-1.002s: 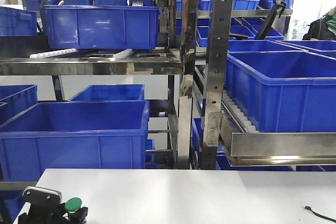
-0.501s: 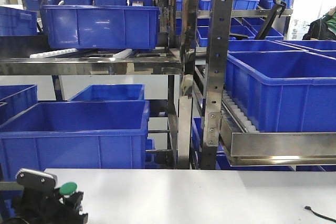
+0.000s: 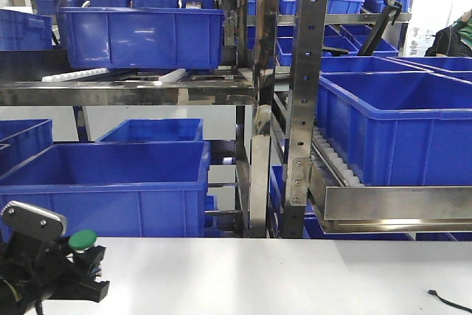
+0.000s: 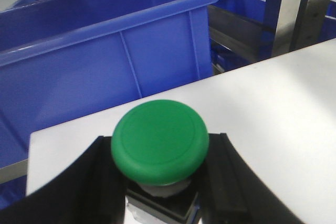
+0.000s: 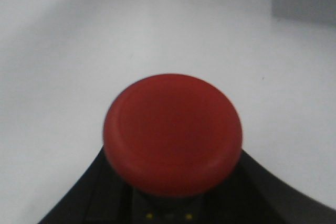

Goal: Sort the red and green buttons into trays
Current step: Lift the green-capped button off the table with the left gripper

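Note:
My left gripper (image 4: 161, 182) is shut on the green button (image 4: 160, 141); its black fingers clamp the black-and-silver base under the green cap. In the front view the same gripper (image 3: 81, 260) holds the green button (image 3: 82, 240) above the white table's far left corner. My right gripper (image 5: 170, 203) is shut on the red button (image 5: 172, 132), whose red cap fills the right wrist view above the bare white table (image 5: 79, 51). The right gripper does not show in the front view. Neither tray is in view.
Steel racks (image 3: 302, 108) with several deep blue crates (image 3: 110, 189) stand right behind the table's far edge. A blue crate (image 4: 100, 51) sits just beyond the left corner. A thin black cable (image 3: 450, 302) lies at the table's right edge.
My left gripper has carried the green button up, above the table's left corner. The crates and racks have not moved.

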Available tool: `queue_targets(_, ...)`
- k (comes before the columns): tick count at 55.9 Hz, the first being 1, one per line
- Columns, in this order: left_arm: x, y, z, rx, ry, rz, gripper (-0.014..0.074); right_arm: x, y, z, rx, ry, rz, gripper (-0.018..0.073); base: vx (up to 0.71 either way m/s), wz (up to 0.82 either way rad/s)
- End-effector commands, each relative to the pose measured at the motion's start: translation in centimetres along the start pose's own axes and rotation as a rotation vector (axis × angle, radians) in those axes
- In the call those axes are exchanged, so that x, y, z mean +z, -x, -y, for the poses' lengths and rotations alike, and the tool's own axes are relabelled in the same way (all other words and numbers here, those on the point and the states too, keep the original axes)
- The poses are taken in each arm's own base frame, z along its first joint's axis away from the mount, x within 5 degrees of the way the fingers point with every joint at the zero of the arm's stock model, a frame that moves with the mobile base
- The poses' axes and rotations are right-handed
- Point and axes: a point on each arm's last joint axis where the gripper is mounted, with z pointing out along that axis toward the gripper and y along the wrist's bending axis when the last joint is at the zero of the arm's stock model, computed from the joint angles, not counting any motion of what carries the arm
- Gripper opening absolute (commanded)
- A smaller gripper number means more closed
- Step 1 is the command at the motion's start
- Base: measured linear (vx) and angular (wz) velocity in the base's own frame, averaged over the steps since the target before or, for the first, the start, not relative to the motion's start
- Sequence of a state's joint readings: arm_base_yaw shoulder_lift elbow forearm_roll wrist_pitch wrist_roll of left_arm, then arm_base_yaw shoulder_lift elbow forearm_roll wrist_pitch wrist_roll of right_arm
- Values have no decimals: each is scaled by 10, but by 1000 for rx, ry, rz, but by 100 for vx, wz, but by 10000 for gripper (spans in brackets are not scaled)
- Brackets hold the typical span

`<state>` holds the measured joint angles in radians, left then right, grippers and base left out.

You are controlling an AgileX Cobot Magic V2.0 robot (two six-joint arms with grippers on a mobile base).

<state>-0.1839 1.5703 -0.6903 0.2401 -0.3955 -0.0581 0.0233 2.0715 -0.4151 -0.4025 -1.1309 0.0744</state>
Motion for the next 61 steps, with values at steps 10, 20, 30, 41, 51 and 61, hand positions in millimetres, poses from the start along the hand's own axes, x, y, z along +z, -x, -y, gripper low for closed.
queue_targets(10, -46, 46, -3, 13, 38, 123, 0, -28, 81, -3, -14, 5, 392, -9, 0, 0)
queue_targets(20, -70, 59, 2, 25, 35, 141, 1, -56, 116, -8, 18, -18, 403, -9, 0, 0)
queue_targets(30, -91, 68, 9, 11, 21, 156, 1, -89, 140, -15, 24, -47, 378, -9, 0, 0)
queue_targets(41, -119, 78, 16, 20, 8, 187, 1, -133, 158, -29, -16, -66, 348, -9, 0, 0)
queue_targets(51, -147, 81, 13, 14, 32, 189, 1, -169, 166, -42, -8, -70, 378, -9, 0, 0)
queue_targets(61, -174, 84, 11, -47, 40, 211, 1, -192, 170, -53, -46, -43, 412, -9, 0, 0)
